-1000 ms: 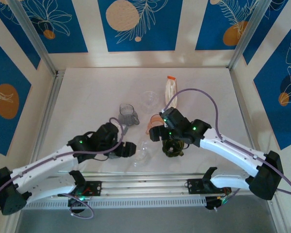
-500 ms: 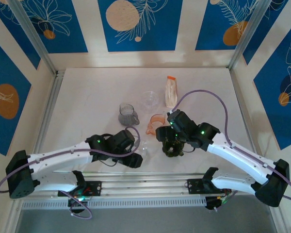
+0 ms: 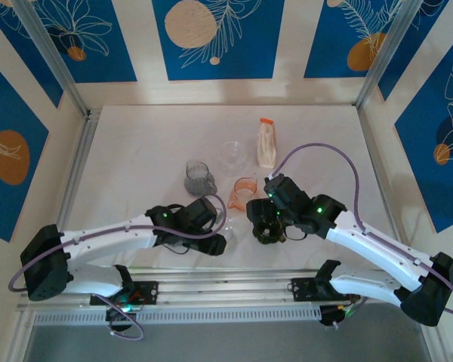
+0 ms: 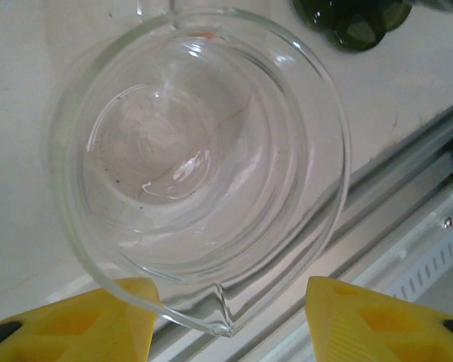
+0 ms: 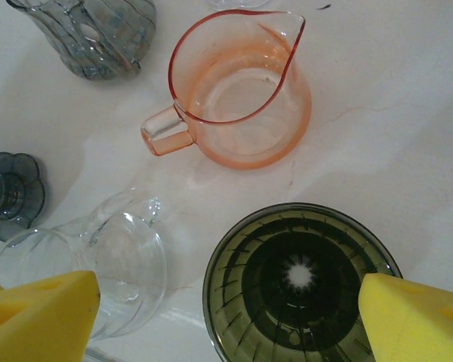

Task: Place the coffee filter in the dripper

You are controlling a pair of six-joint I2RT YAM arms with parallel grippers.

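On the white table (image 3: 136, 151), the left pincer (image 4: 230, 294) straddles the spout side of the round clear glass server (image 4: 196, 166); whether it grips cannot be told. The right pincer (image 5: 228, 290) hangs released over the dark green ribbed glass dripper (image 5: 302, 286), whose centre hole is in plain sight. Just beyond the dripper stands the pink glass pitcher (image 5: 241, 98). The beige coffee filter packet (image 3: 266, 145) lies further back, apart from the dripper.

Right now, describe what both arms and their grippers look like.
The left arm and right arm match: white links, black joints, green lights, looping purple cables. Their finger pads are yellow blocks.
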